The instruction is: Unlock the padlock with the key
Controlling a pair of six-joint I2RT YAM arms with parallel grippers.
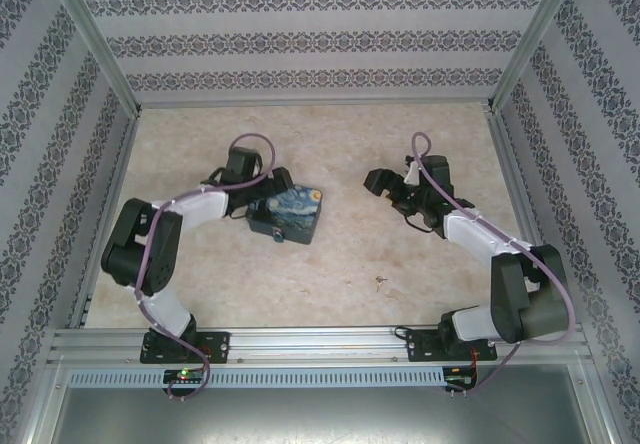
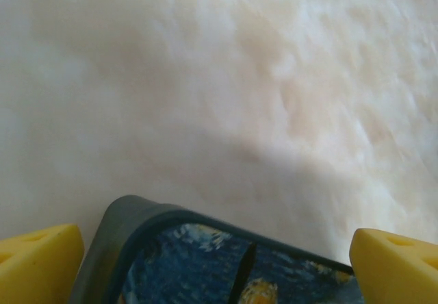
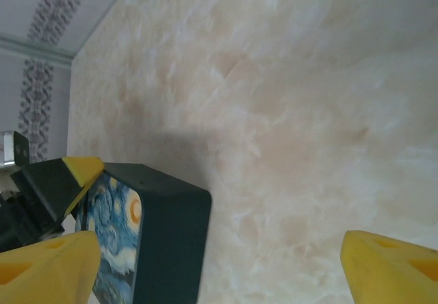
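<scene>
Left gripper [image 2: 217,266] spread wide astride box [image 2: 171,252]; right gripper [image 3: 219,270] wide, empty

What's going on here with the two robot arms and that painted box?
The left gripper straddles one end of the starry-night box on the table; whether it is squeezing is unclear. The right gripper hangs open above bare table to the box's right, holding nothing. A tiny dark speck lies nearer the arm bases, too small to identify.

The starry-night box [image 2: 171,266] and left tool [image 2: 217,259] run off the left-wrist view's bottom edge; overhead, a speck [image 1: 380,284] on the counter [image 1: 330,274] is too tiny to name.
</scene>
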